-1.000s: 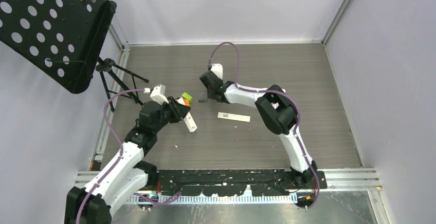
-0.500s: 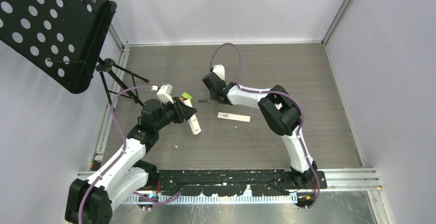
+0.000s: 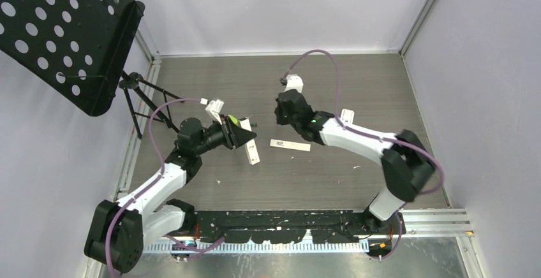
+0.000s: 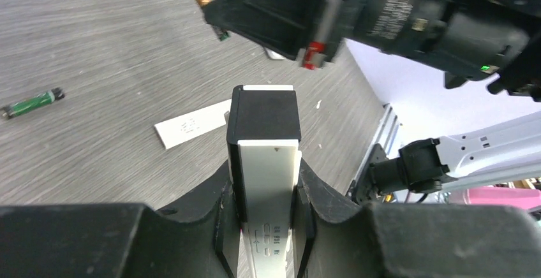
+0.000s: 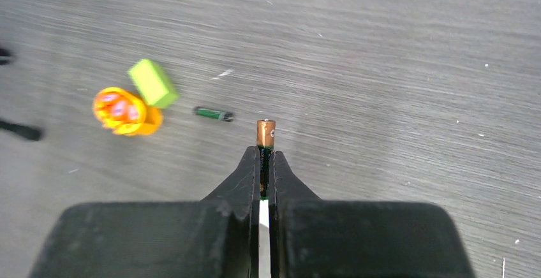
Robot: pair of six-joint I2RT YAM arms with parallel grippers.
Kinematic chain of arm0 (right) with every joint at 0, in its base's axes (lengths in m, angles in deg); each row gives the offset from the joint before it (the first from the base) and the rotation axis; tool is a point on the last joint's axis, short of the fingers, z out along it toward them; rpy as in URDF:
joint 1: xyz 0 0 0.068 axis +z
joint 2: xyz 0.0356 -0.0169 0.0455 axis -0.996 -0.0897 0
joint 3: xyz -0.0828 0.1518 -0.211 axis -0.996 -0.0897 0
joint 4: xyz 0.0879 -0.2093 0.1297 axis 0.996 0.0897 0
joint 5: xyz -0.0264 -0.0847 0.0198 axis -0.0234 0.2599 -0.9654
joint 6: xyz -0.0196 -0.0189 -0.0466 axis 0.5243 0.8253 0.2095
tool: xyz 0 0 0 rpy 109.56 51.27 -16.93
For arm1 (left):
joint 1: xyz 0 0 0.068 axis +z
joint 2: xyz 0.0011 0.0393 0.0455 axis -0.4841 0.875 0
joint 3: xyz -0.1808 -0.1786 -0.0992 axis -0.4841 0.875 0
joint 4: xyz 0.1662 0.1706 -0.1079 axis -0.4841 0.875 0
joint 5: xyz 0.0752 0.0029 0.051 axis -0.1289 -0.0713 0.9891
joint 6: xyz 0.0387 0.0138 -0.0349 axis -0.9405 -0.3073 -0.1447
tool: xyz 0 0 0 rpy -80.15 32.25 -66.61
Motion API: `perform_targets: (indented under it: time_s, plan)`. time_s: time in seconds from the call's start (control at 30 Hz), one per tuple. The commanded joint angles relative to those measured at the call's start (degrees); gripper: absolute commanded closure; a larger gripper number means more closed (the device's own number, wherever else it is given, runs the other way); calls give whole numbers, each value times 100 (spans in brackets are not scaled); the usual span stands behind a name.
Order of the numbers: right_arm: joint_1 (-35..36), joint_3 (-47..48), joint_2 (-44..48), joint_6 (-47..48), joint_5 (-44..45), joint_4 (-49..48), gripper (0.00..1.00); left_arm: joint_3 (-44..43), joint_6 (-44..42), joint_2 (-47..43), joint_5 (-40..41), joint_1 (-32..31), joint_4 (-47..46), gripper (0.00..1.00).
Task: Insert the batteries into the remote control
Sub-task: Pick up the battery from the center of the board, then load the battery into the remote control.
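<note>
Right claw (image 5: 264, 163) pinching a battery (image 5: 265, 132), copper end poking past its tips, above the worktop (image 5: 383, 67), left claw (image 4: 265, 192) clamping the white remote (image 4: 264, 131) by its sides, second battery (image 5: 214, 113) lying flat near the orange-and-green toy (image 5: 131, 102)

Table top (image 3: 357, 93): grey wood-grain laminate look, matt, fine streaks. Remote (image 4: 266, 169): smooth wht plastic w/ blk satin end cap. Right gripper (image 5: 265, 157) and left gripper (image 4: 265, 185): matt blk moulded plastic. Held battery (image 5: 265, 132): coppery metal-look end, green wrap below. Loose battery (image 5: 214, 113): glossy green wrap. Toy (image 5: 124, 111): shiny orange plastic; green block (image 5: 152, 82) matt, material unclear. Flat white piece (image 4: 191, 125): matt. Perforated tray (image 3: 64, 29) upper left: blk, matt, painted-metal look. Rail (image 3: 434, 217) at bottom: bare brushed metal. Cable (image 3: 319, 58): smooth purple sheath.
</note>
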Motion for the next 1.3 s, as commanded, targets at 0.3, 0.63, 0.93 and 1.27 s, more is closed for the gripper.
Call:
perform_targets:
  time_s: [0.3, 0.63, 0.93, 1.27]
  plan:
    - [161, -1837, 2744, -538, -2435, -2093, 100, -440, 1989, 690, -396, 26, -2467, 100]
    - [571, -2121, 2878, -340, -2707, -2569, 100, -565, 2784, 1010, -391, 26, -2735, 100]
    - [736, -2111, 2716, -280, -2561, -2579, 100, -618, 2815, 912, -183, 26, -2248, 100]
    - [808, -2205, 2497, -166, -2294, -2524, 99, -708, 3175, 893, -95, 28, -2107, 100]
